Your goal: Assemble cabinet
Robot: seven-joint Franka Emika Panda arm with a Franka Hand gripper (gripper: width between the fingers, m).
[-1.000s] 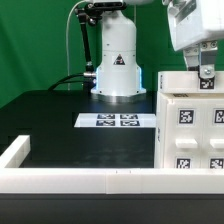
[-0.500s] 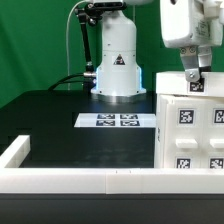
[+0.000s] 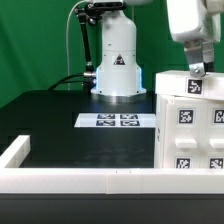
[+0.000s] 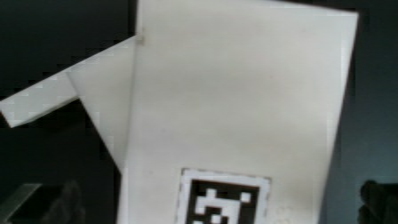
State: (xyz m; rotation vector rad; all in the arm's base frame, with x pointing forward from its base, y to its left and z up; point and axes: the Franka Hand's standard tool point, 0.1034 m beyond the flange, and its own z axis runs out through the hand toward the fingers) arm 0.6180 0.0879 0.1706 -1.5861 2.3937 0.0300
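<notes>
Exterior view first: we see the cabinet (image 3: 190,122) standing at the right side of the black table (image 3: 60,125), tags on its near face, just behind the white border rail (image 3: 80,179). Our gripper (image 3: 197,72) hangs just above its top edge (contact unclear), and the fingers are wide apart. Left of the cabinet, the marker board (image 3: 117,121) lies flat before the robot base (image 3: 117,62). From the wrist, white panels (image 4: 231,110) fill the picture, one tag (image 4: 224,198) showing.

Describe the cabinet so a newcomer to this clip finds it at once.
Start at the black table and go to the exterior view's right edge. The large white plastic cabinet stands there, below the gripper. Unlike the flat marker board, it is tall, with tags on its faces.
</notes>
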